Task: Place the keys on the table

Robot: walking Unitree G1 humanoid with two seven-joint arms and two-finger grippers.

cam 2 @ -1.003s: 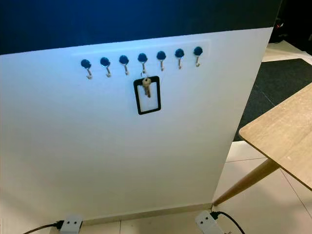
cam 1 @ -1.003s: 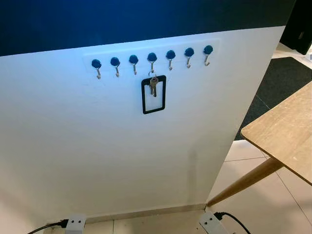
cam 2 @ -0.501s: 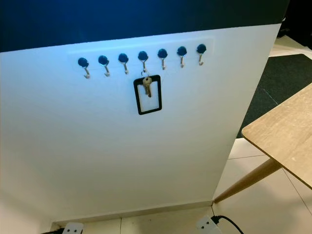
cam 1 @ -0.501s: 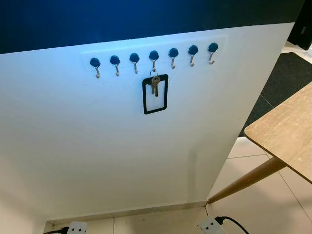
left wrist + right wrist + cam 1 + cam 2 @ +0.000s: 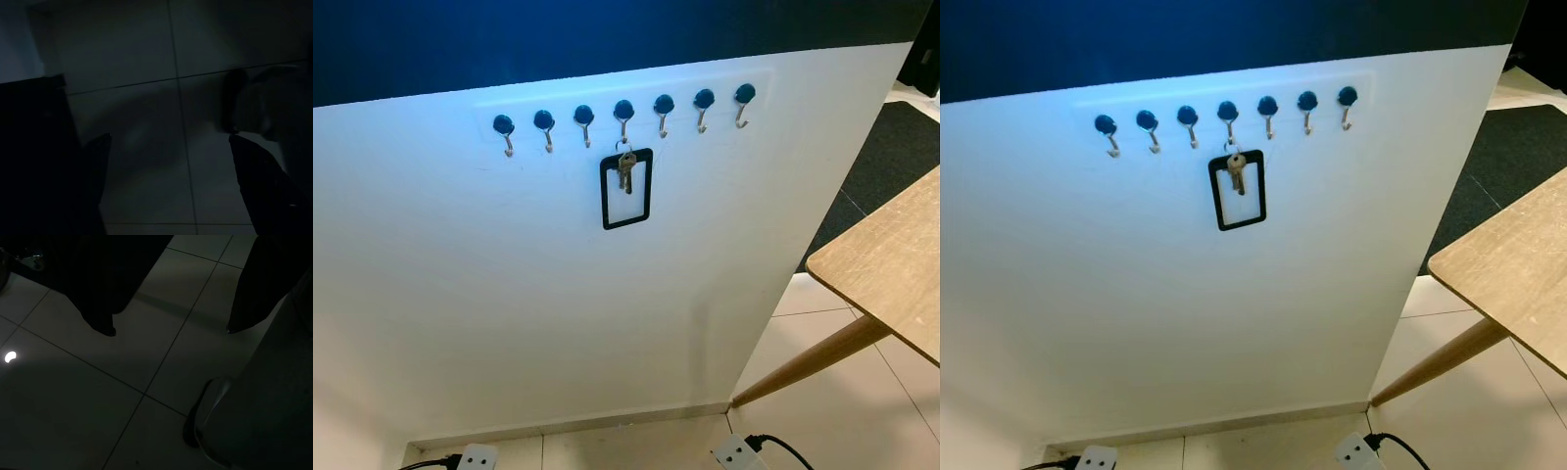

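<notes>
The keys [image 5: 625, 168] are hung with a black rectangular tag [image 5: 626, 189] on the middle hook of a hook rack [image 5: 623, 108] on the white wall [image 5: 558, 313]. The wooden table [image 5: 886, 264] is seen around 4 o'clock. Left gripper [image 5: 166, 147] and right gripper [image 5: 168, 328] are hung over floor tiles [image 5: 88, 401], fingers spread apart, nothing held.

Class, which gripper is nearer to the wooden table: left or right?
Right, probably. The wooden table stands on the robot's right side. The right gripper hangs open over floor tiles on that side, and the left gripper hangs open on the far side.
</notes>
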